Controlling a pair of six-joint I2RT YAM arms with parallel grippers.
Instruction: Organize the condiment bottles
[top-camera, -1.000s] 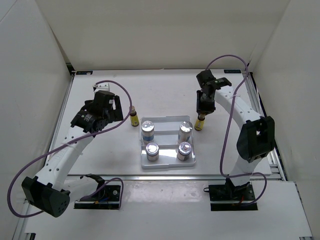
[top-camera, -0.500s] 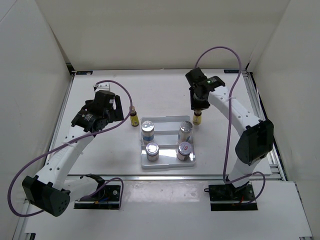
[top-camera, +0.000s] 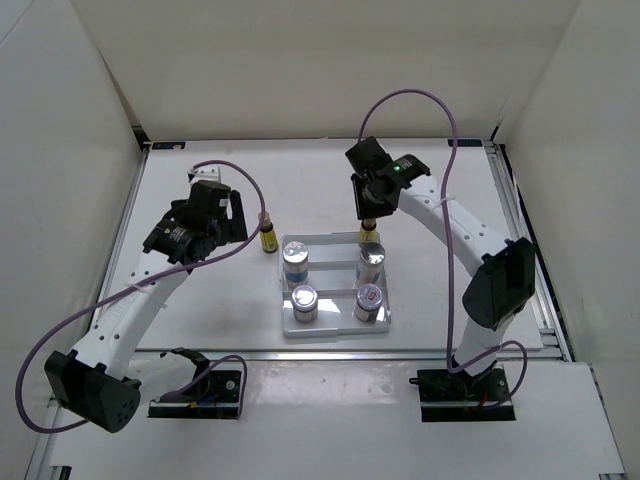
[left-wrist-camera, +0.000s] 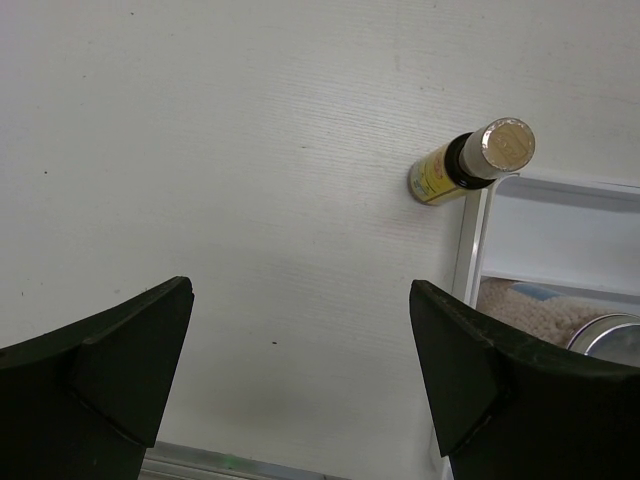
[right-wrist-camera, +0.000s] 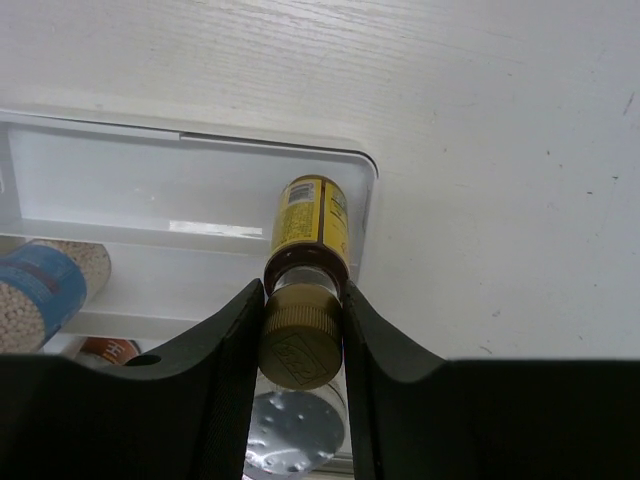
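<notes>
1. Four white silver-capped cylinder bottles (top-camera: 296, 263) are sitting inside the shallow white rectangular tray (top-camera: 335, 333), so that part is looking done.
2. My right hand (right-wrist-camera: 303, 335) is clamping the tan cap of a slim dark-brown yellow-labelled bottle (right-wrist-camera: 308, 222), hanging it over the tray's far rim; I am judging it needs lowering inside.
3. The other dark-brown bottle (top-camera: 268, 238) is standing on the white desk (top-camera: 320, 190) just beside the tray, waiting. My left hand (left-wrist-camera: 300, 360) is hovering nearby, fingers apart and empty.
4. I am reading nothing: the label print is too small, and blue, red and yellow colours are showing.
</notes>
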